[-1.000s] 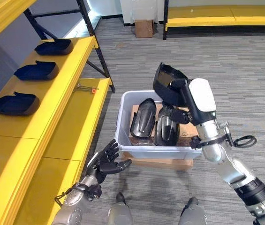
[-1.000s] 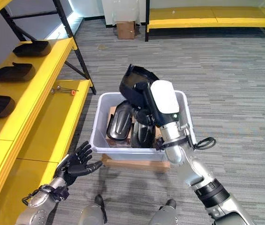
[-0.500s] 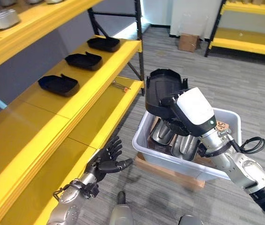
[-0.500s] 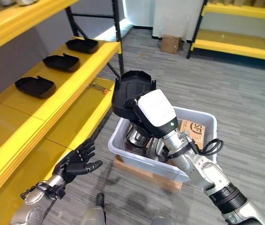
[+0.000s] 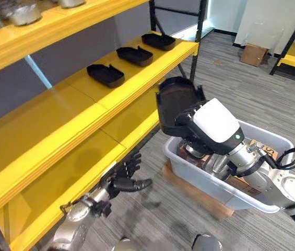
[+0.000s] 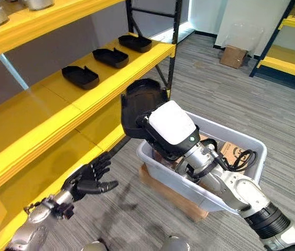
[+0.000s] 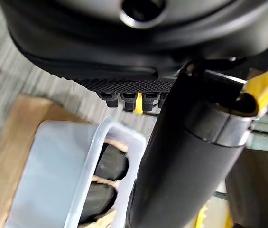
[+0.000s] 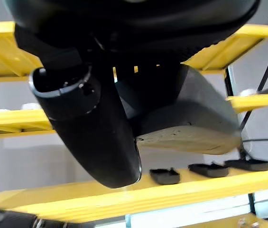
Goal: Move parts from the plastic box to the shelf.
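Here the right robot hand (image 5: pixel 189 117) grips a black part (image 5: pixel 172 102); swinging shelfward (image 5: pixel 84 112), it may clip the shelf edge.

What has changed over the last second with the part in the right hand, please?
The right hand has carried the black part from above the plastic box toward the yellow shelf, and the camera swung that way too. The grip is unchanged; the left hand stays open and low.

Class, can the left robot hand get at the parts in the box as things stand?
Probably not easily. The left robot hand hangs open and low beside the shelf, while the right robot hand, holding a part, sits above the box's far left corner. It would have to reach across to the box.
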